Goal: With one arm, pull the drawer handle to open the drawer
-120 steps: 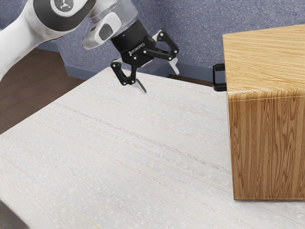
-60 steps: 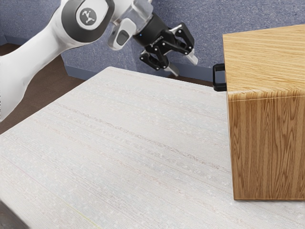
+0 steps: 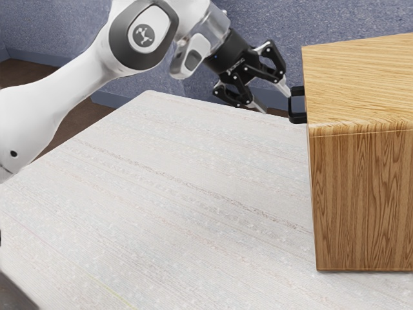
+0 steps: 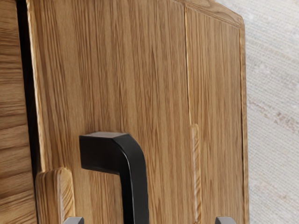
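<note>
As your Franka arm (image 3: 71,103) reaches in from the ext. view's upper left, its black gripper (image 3: 273,98) hangs near the far edge of the pale table (image 3: 161,206), jaws spread wide & holding nothing. You see the upper fingertip (image 3: 286,89) just beside the black handle (image 3: 297,105); whether they touch, can't tell. That handle juts from the face of the oak cabinet (image 3: 361,148), which stands on the table at the ext. view's right, w/ the drawer front level w/ the cabinet's edge. From the wrist cam you look straight at the drawer front (image 4: 140,70), w/ the handle's bar (image 4: 135,186) & one bent corner close ahead of the hand. Two grey fingertips (image 4: 225,220) stand well apart, the bar btwn them but nearer one. Table surface shows past the cabinet's side. Blue-grey wall (image 3: 335,19) & brown floor (image 3: 45,90) lie behind.
</note>
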Robot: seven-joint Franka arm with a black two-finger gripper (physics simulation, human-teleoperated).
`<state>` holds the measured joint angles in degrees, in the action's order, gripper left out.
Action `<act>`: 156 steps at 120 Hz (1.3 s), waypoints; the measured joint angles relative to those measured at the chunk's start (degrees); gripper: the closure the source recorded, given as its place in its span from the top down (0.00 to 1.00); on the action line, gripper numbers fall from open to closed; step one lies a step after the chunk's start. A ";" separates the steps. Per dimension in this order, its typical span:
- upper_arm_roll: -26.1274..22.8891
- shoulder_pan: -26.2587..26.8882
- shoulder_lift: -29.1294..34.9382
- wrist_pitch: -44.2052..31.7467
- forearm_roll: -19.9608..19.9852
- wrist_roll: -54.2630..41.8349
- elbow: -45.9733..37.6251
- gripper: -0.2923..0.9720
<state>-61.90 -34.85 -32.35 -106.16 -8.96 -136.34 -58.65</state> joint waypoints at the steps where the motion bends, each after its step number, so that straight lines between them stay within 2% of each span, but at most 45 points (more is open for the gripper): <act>1: 0.07 0.25 -0.10 -0.01 0.01 0.16 0.03 0.49; 24: 2.19 2.88 -1.78 -0.29 0.12 3.40 0.18 0.48; 42: 5.06 4.20 -2.23 -0.61 0.12 5.18 0.15 0.39; 50: 5.53 4.18 -2.21 -0.68 0.01 5.64 0.23 0.30; 72: 5.27 1.61 -1.36 -0.83 0.19 6.35 0.08 0.19; 88: 4.67 -1.99 -0.76 -1.22 0.97 6.56 -1.57 0.16; 125: -7.88 -19.32 2.10 -1.69 1.26 6.79 -11.79 0.15; 145: -20.68 -33.17 2.53 -1.73 1.03 6.84 -19.42 0.15; 156: -25.86 -38.89 2.47 -1.49 0.83 6.85 -21.27 0.17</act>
<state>-87.76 -73.74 -29.87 -107.65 -8.13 -129.48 -79.91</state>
